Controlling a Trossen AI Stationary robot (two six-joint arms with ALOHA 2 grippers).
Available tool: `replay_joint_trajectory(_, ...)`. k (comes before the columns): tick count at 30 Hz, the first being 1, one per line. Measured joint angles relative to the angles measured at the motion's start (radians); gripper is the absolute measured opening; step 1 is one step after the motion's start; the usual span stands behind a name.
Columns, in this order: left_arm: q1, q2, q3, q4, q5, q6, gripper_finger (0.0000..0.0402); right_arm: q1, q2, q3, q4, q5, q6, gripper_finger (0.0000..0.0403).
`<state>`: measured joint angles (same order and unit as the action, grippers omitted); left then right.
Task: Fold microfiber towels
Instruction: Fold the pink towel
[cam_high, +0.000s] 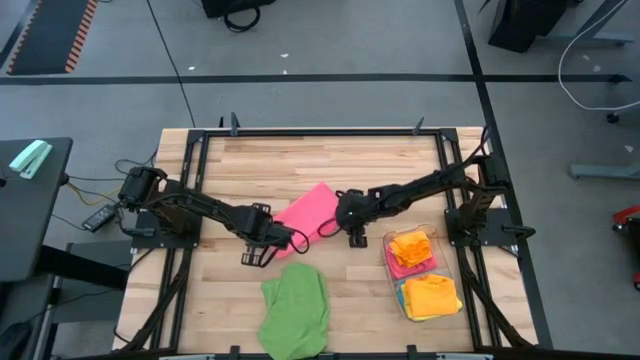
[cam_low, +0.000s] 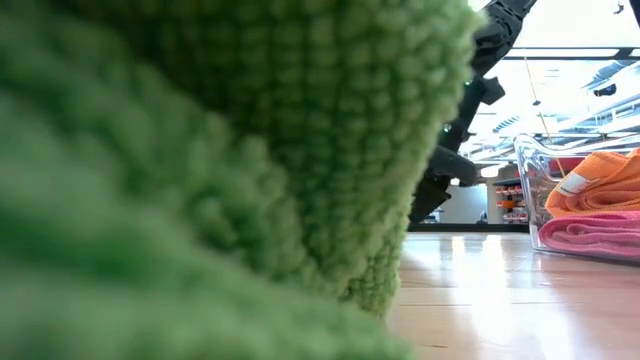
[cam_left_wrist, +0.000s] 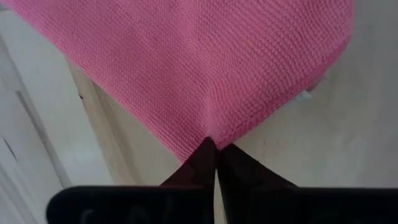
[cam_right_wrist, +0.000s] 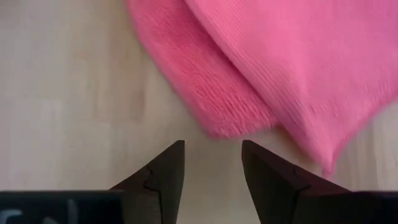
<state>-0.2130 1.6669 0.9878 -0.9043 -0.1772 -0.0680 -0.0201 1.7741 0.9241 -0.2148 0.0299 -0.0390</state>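
Observation:
A pink towel (cam_high: 310, 208) lies on the wooden table's middle, with one layer over another at the end that shows in the right wrist view (cam_right_wrist: 292, 68). My left gripper (cam_high: 288, 238) is shut on the towel's near left edge. My right gripper (cam_right_wrist: 212, 155) stands open just short of the towel's right corner (cam_right_wrist: 239, 127), with nothing between its fingers. Near the front edge lies a crumpled green towel (cam_high: 295, 308), which fills most of the low view (cam_low: 200, 150). My left gripper pinches the pink towel's edge (cam_left_wrist: 210, 132) between its two fingertips, coming from above and pointing down. The cloth puckers toward the fingertips and is raised a little there, with a shadow under it. The rest of the towel lies on the table.
A clear plastic bin (cam_high: 388, 268) at the near right holds folded orange, pink and yellow towels (cam_high: 430, 295); it also shows in the low view (cam_low: 530, 170). Black frame rails (cam_high: 190, 190) run along the table's sides. Bare wood lies at the far side.

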Motion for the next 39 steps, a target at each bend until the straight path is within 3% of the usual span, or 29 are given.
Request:
replay_joint_trajectory(17,-0.003,0.001,0.001,0.128,0.026,-0.008,0.0006,-0.019,0.054,0.002,0.074,-0.025,0.046,0.0165)
replay_joint_trajectory(24,-0.022,0.002,0.001,0.143,0.026,-0.008,0.0022,-0.035,0.064,0.002,0.136,0.013,0.062,0.0161)
replay_joint_trajectory(29,-0.038,0.002,0.001,0.149,0.026,-0.008,0.0007,-0.058,0.068,0.002,0.157,0.007,0.060,0.0116)
replay_joint_trajectory(33,-0.040,0.002,0.001,0.161,0.026,-0.008,0.0016,-0.075,0.068,0.002,0.170,0.020,-0.001,0.0042)
replay_joint_trajectory(35,-0.040,0.002,0.001,0.156,0.026,-0.003,0.0020,-0.082,0.058,0.000,0.160,0.062,-0.053,0.0013)
replay_joint_trajectory(39,-0.044,-0.014,0.001,0.090,0.025,0.006,0.0009,-0.086,-0.016,-0.002,0.129,0.194,-0.201,0.0009)
